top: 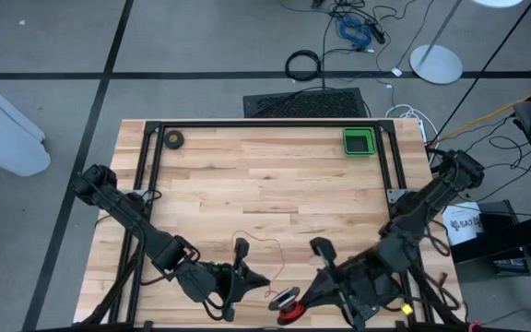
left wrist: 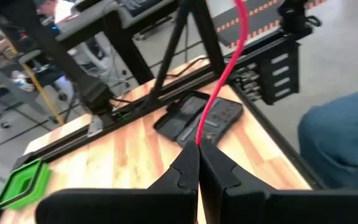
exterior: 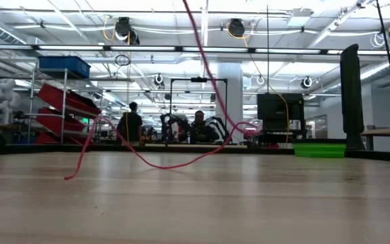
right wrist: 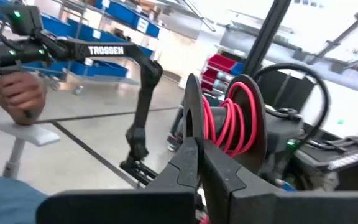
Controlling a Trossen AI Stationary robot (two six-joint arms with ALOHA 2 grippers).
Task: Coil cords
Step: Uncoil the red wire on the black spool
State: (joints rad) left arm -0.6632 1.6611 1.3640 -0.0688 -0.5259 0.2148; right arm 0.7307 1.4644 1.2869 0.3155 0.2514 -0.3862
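Both arms are working at the six o'clock edge of the wooden counter (top: 265,175) as seen from above. The left tool (top: 241,249) is sitting at about seven o'clock from the counter's middle, its fingers (left wrist: 188,171) pressed together and pinching a strand of the cords (top: 284,300); in the left wrist view the red strand (left wrist: 225,74) is rising straight out from between the closed tips. The right tool (top: 321,249) is sitting at about five o'clock, its fingers (right wrist: 191,158) pressed together on the rim of the spool, which is carrying red windings between two dark round flanges (right wrist: 241,118). From above, the spool is lying right at the six o'clock edge, between the two tools and slightly nearer the right one. A thin loose length of red wire (top: 261,242) is trailing across the boards between the left tool and the spool, and in the level view it is looping down onto the wood (exterior: 147,159). A green tray (top: 359,142) is sitting near the one o'clock corner, and a small dark tape roll (top: 173,139) near the eleven o'clock corner, both well apart from the tools. In the right wrist view a person's hand (right wrist: 20,93) is showing in the room beyond.
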